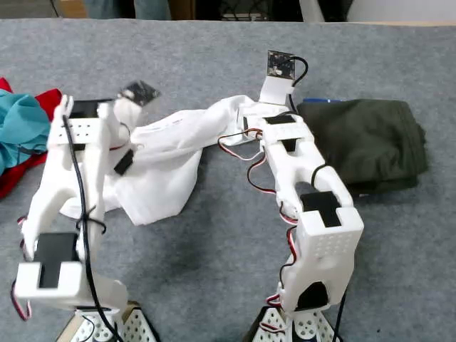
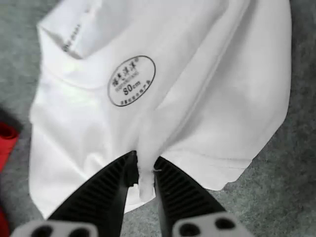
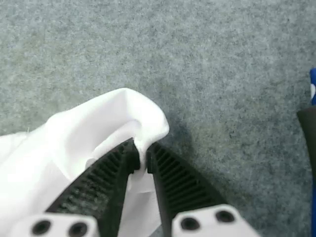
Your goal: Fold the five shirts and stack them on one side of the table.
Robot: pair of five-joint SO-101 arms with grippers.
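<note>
A white shirt (image 1: 167,153) lies stretched across the middle of the grey table, its neck label (image 2: 131,80) facing up. My left gripper (image 2: 143,170) is shut on a pinched ridge of the white shirt (image 2: 197,74) near its left end. My right gripper (image 3: 140,160) is shut on a fold of the white shirt (image 3: 98,133) at its right end, next to the folded dark green shirt (image 1: 367,142). Both black fingers (image 3: 168,173) clamp cloth between them. A crumpled teal shirt (image 1: 21,125) and a red shirt (image 1: 46,100) lie at the left edge.
A blue item (image 1: 317,100) peeks out behind the dark green shirt. Bare grey table surface (image 1: 214,263) lies between the two arm bases and along the far side. A red cloth edge (image 2: 7,136) borders the white shirt in the left wrist view.
</note>
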